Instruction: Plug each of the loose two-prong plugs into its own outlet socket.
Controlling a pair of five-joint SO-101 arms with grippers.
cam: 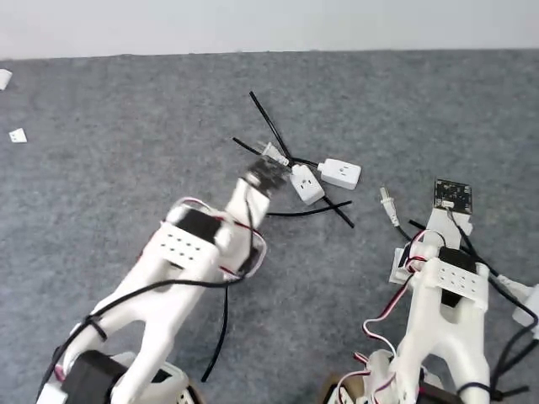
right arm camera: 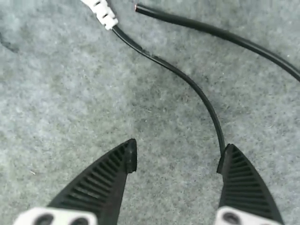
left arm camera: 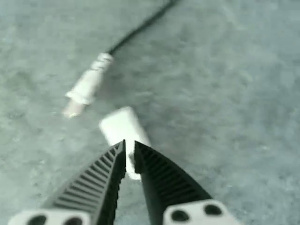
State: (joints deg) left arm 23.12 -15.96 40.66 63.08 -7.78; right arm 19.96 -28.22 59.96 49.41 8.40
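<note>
Two white outlet sockets lie side by side at mid-table among black cords. A white two-prong plug lies just beyond my left gripper. In the left wrist view that gripper is shut, with only a thin slit between its fingers. Its tips sit over a white socket, and the plug lies beside it, apart. A second plug lies near the right arm. My right gripper stands open above the carpet, with that plug's black cord running under its right-hand fingertip, untouched.
Grey carpet covers the table. A loose cut cord end lies near the plug's strain relief. Small white bits lie at the far left. A white wall bounds the back.
</note>
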